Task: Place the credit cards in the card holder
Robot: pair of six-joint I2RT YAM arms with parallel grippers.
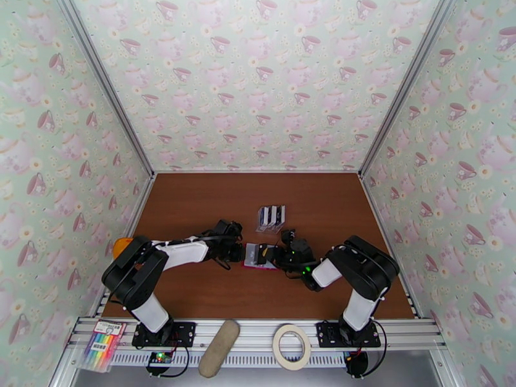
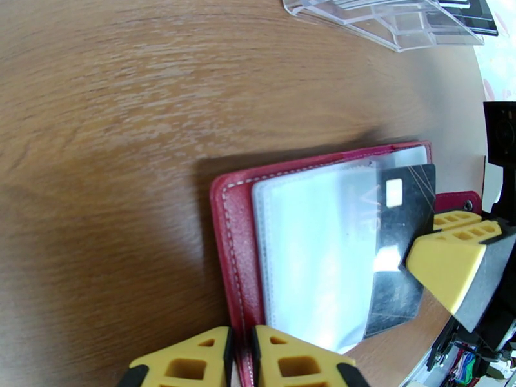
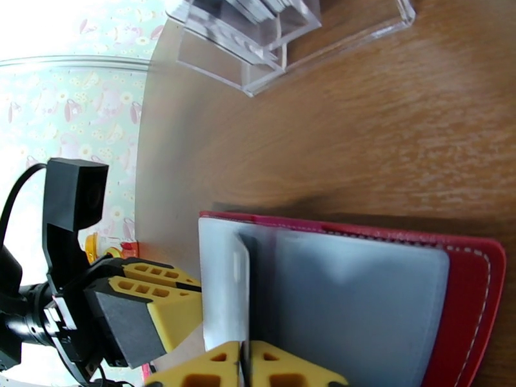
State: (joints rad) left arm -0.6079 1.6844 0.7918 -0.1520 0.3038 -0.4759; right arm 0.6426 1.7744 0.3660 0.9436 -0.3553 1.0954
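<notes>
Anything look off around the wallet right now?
Only the black card: it is partway into the clear sleeve of the red wallet, the rest sticking out, pinched in the right tool. The left tool clamps the wallet's edge. Nothing looks spilled or damaged.

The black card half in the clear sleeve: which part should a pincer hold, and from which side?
Its bare outer end, from the side of the snap tab, where the right pincer pinches it. The black card is thin and its other end sits under a clear sleeve of the card holder.
</notes>
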